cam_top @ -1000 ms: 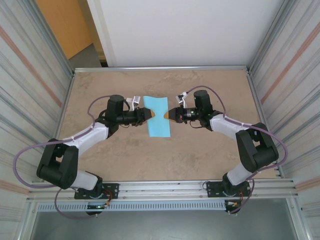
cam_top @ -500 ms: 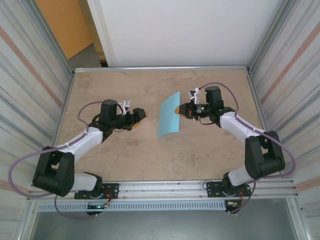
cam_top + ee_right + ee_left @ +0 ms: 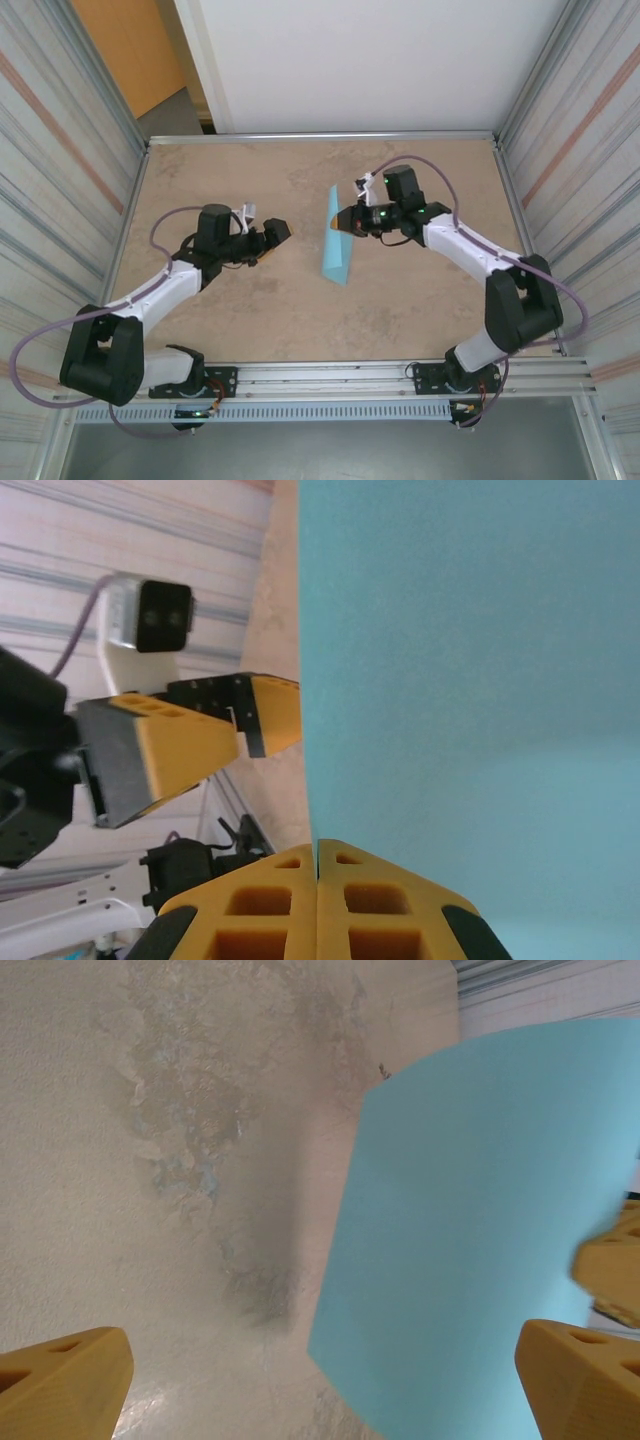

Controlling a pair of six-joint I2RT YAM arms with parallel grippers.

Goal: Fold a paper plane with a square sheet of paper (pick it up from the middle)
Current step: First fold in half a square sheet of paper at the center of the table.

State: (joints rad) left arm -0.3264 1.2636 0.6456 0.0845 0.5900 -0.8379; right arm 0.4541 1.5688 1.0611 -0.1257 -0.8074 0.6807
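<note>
Two sets of fingers face each other over a beige, marbled stone-look desk (image 3: 420,320). The right fingers (image 3: 275,905) are pressed together on one edge of the light-blue sheet of paper (image 3: 335,250) and hold it up off the desk. From above the sheet stands almost on edge, a narrow slanted strip hanging down from those fingers with its lower corner toward the near side. In the right wrist view the plain, unmarked paper spreads out ahead of the closed fingertips.

The left fingers (image 3: 278,229) are spread wide with nothing between them. They point at the sheet from its other side, near it but apart from it. In the left wrist view the paper's flat face lies ahead of the two orange tips, and a soft grey shadow falls on the desk beside it.

Ribbed, pale striped panels (image 3: 70,150) wall in the desk on both sides. A white board (image 3: 360,60) closes the far end, with an orange panel (image 3: 125,50) past its left corner. An aluminium rail (image 3: 320,375) runs along the near edge, where both arm bases are bolted.
</note>
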